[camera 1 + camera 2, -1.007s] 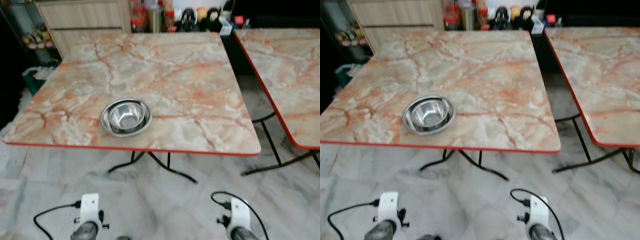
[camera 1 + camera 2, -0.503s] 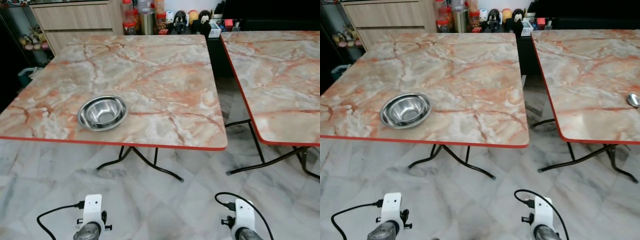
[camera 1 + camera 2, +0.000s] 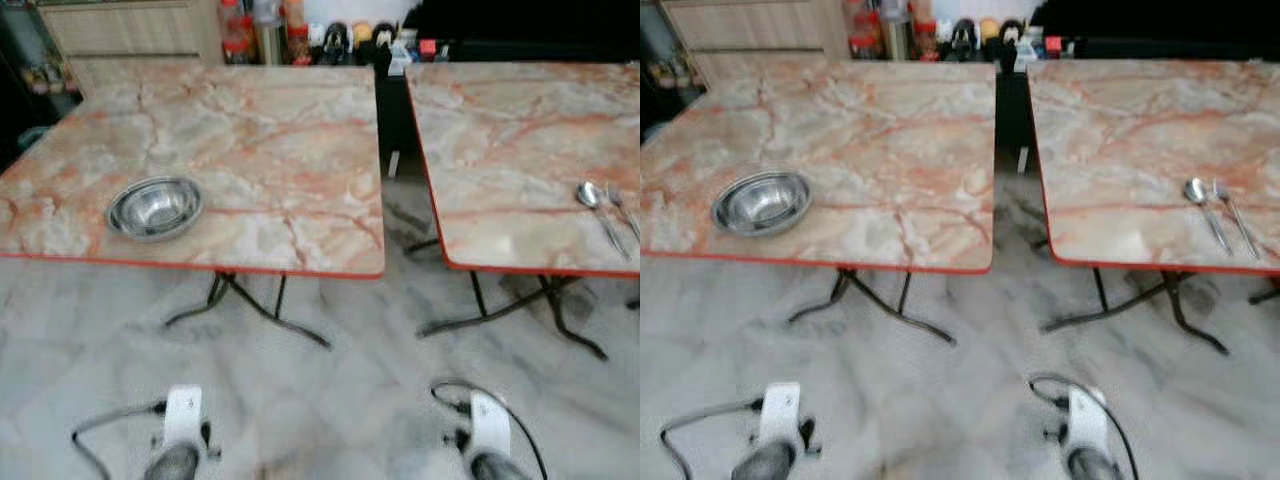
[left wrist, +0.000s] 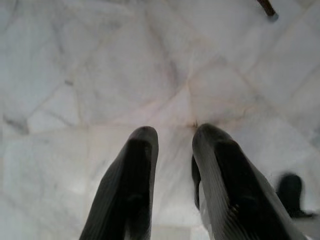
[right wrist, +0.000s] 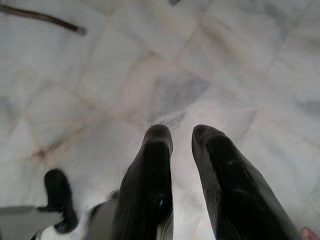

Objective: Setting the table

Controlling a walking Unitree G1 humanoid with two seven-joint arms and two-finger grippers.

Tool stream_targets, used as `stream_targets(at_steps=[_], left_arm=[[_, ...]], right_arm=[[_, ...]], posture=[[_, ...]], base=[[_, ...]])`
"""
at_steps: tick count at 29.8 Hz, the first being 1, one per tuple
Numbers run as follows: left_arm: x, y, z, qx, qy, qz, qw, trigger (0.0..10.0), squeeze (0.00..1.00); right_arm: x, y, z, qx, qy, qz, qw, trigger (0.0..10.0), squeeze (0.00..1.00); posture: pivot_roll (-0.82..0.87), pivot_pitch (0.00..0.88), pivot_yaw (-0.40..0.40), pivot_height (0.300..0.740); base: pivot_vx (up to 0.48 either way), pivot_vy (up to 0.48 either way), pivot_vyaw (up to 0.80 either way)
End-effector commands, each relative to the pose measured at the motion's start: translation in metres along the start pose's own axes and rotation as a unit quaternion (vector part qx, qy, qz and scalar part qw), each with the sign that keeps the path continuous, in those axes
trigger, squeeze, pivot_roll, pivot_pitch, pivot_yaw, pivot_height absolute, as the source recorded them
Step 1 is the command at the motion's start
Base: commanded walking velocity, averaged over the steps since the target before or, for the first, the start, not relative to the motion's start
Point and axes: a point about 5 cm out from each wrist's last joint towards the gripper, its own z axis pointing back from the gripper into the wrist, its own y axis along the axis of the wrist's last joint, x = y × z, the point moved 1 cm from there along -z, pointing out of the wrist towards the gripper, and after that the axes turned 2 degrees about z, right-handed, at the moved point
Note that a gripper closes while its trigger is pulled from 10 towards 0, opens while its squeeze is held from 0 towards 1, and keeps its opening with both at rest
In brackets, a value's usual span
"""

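Shiny metal bowl (image 3: 154, 208) and spoon (image 3: 588, 194) lie on glossy marble-patterned tables (image 3: 300, 140); floor (image 3: 330, 400) polished marble.

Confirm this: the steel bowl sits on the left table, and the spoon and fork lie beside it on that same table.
Not quite. The bowl is on the left table, but the spoon and fork lie on the right table, as the right eye view shows.

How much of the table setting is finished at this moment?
Partly done: a steel bowl sits on the left table. A spoon and a second utensil lie on the right table, apart from the bowl. Nothing is in hand: left pincer and right pincer hang open, empty, over the floor.
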Motion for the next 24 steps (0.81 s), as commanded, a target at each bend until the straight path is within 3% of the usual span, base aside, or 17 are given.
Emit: stream_targets(at_steps=[1,20,24], left_arm=[[0.0015,-0.0027,0.0004,-0.006,0.001,0.003,1.000,10.0,0.00],[0.0027,-0.0047,0.0008,-0.009,-0.004,-0.003,1.000,10.0,0.00],[0.0035,-0.0042,0.0007,-0.008,-0.006,-0.003,1.000,10.0,0.00]], right_arm=[[0.0060,-0.0015,0.0005,-0.003,-0.007,0.002,1.000,10.0,0.00],[0.0060,-0.0034,0.0008,-0.005,-0.007,0.005,1.000,10.0,0.00],[0.0059,-0.0039,0.0009,-0.006,-0.007,0.004,1.000,10.0,0.00]], posture=[[0.00,0.102,0.006,0.736],[0.00,0.082,0.008,0.736],[0.00,0.080,0.007,0.736]], base=[[0.000,-0.292,0.00],[0.000,-0.291,0.10],[0.000,-0.060,0.00]])
